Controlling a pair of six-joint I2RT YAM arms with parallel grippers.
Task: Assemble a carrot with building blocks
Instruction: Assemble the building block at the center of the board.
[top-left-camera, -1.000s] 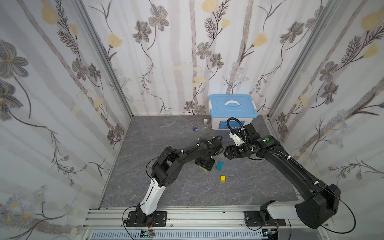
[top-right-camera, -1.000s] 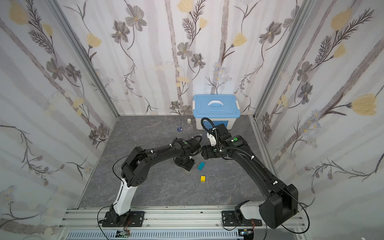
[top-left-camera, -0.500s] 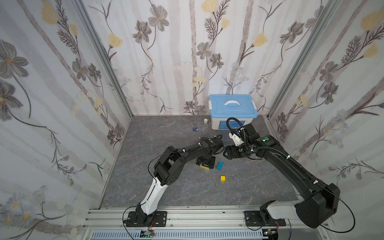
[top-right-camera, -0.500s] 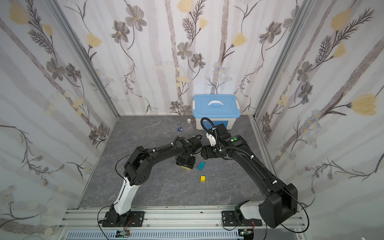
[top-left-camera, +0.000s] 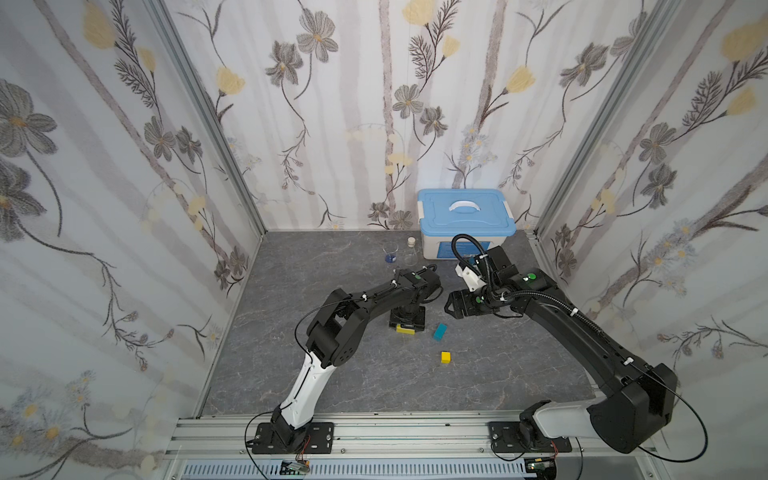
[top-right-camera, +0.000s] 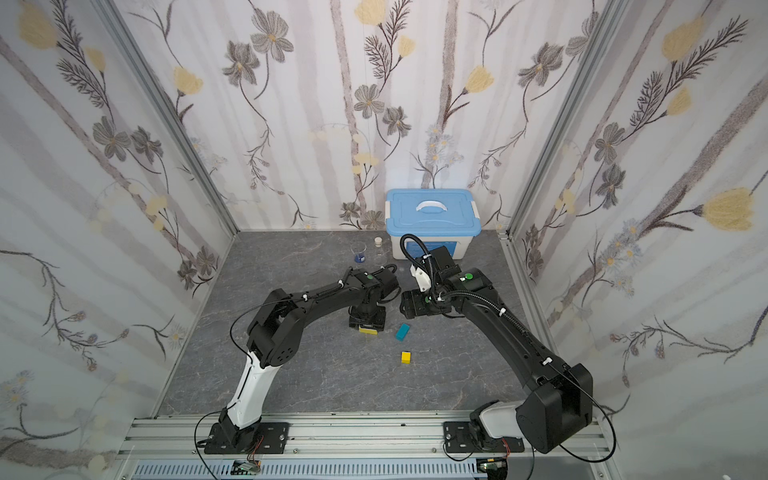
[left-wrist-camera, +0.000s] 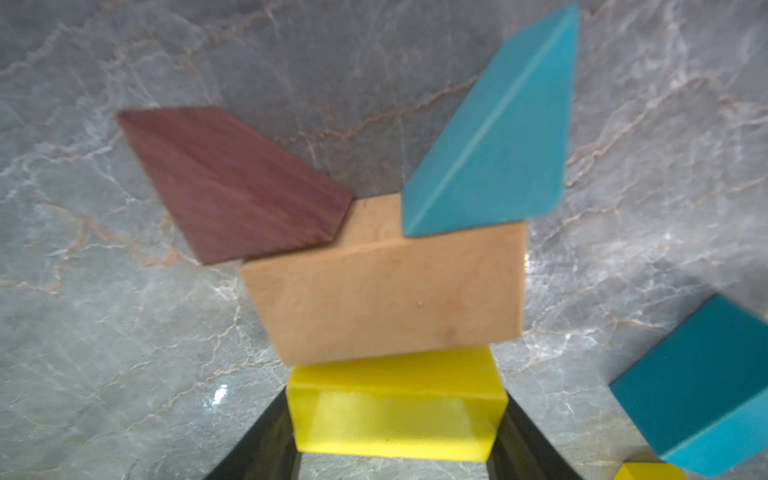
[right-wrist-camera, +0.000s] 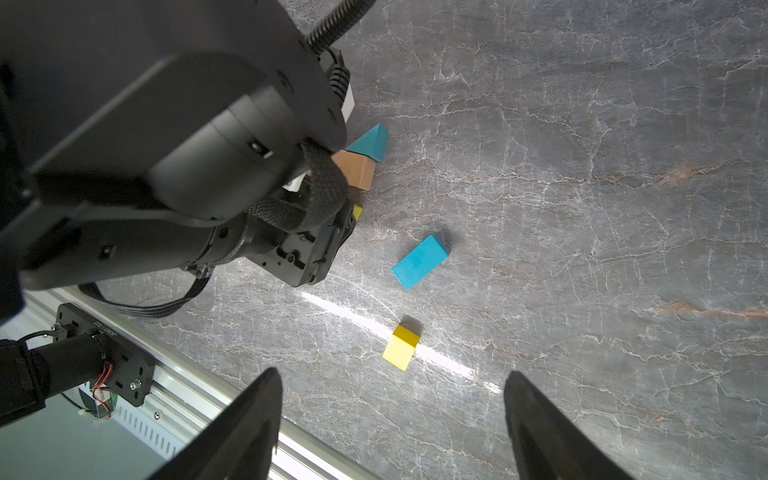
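Note:
In the left wrist view my left gripper (left-wrist-camera: 397, 419) is shut on the yellow bar (left-wrist-camera: 395, 399), whose far side lies against the tan bar (left-wrist-camera: 386, 299). A maroon triangle (left-wrist-camera: 232, 183) and a teal triangle (left-wrist-camera: 494, 141) sit at the tan bar's far edge. In both top views the left gripper (top-left-camera: 406, 324) hides those blocks; only the yellow bar (top-right-camera: 368, 331) peeks out. To its right lie the teal bar (top-left-camera: 439, 331) and, nearer the front, the yellow cube (top-left-camera: 445, 357). My right gripper (right-wrist-camera: 392, 415) hangs open and empty above the floor, near the yellow cube (right-wrist-camera: 401, 347).
A blue-lidded white box (top-left-camera: 465, 216) stands at the back wall, with a glass beaker (top-left-camera: 390, 253) and a small corked flask (top-left-camera: 411, 254) to its left. The aluminium rail (top-left-camera: 374, 428) runs along the front edge. Both arms' wrists come close together mid-floor.
My left gripper has carried the yellow bar a little to the left and toward the back. The right arm, teal bar and yellow cube have not moved.

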